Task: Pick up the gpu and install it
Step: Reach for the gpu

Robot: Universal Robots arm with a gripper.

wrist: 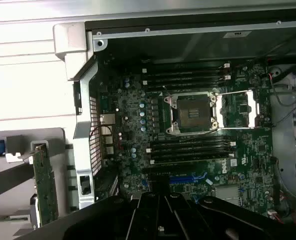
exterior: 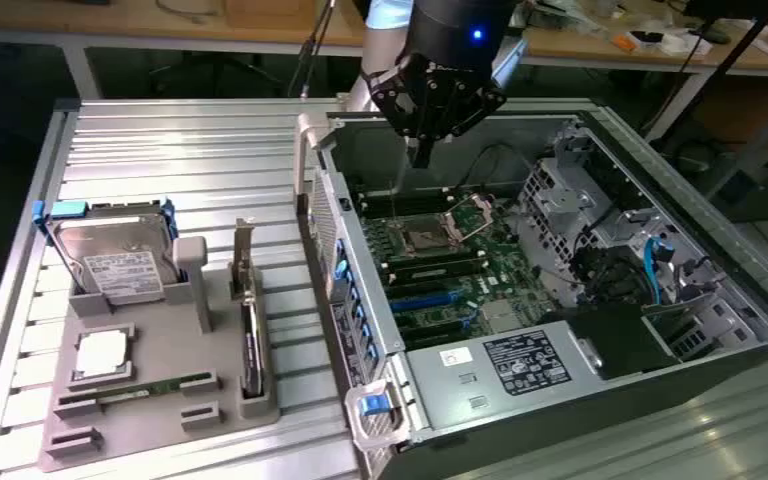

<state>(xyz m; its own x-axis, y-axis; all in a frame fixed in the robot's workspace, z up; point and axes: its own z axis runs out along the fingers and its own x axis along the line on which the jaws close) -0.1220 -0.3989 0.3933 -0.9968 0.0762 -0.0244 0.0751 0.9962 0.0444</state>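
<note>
- The gpu [exterior: 249,340] stands on its long edge in a slot of a grey holder tray [exterior: 157,425]. Nothing touches it. Its silver bracket [exterior: 244,255] rises at the end away from the exterior camera.
- The gripper [exterior: 420,157] has its fingers pressed together and carries nothing. It hangs over the open computer case [exterior: 704,250], above the motherboard [exterior: 444,255] and close to the bare CPU socket [exterior: 434,238].
- From the gripper, the gpu is well apart. It sits on the other side of the case's side wall [exterior: 337,260], off toward the exterior view's left and nearer that camera.
- The card's long axis runs roughly alongside that wall. Seen from the gripper it therefore lies close to broadside, with a flat face turned toward the wall.
- This is the only arm, and the case wall stands between its tool and the card. By my reading, the pick has not begun.
- Farther from the gripper than the gpu, the same tray holds three other parts:
  - a narrow green memory stick [exterior: 137,387] lying flat just beside the card,
  - a square processor chip [exterior: 101,355] beyond that,
  - a silver hard drive [exterior: 111,268] propped upright at the tray's far corner.
- In the wrist view a blue expansion slot [wrist: 186,178] on the motherboard lies just ahead of the fingers.
- Tray and case both rest on a ribbed metal table [exterior: 171,150].
</note>
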